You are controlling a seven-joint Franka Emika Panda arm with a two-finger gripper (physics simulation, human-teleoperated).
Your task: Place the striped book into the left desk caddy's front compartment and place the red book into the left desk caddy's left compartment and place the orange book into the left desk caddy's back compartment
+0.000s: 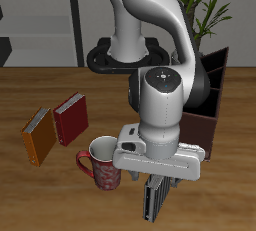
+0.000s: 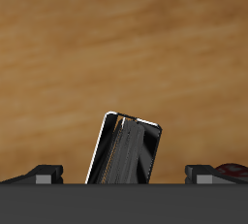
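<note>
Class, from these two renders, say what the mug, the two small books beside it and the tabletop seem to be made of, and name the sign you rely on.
Mug: probably glazed ceramic; red patterned wall, pale inside, thick handle.
Red book and orange book: seemingly hardcovers of matte card or cloth over paper; pale page edges show.
Table: looks like wood or wood veneer; brown grain streaks, low sheen.
</note>
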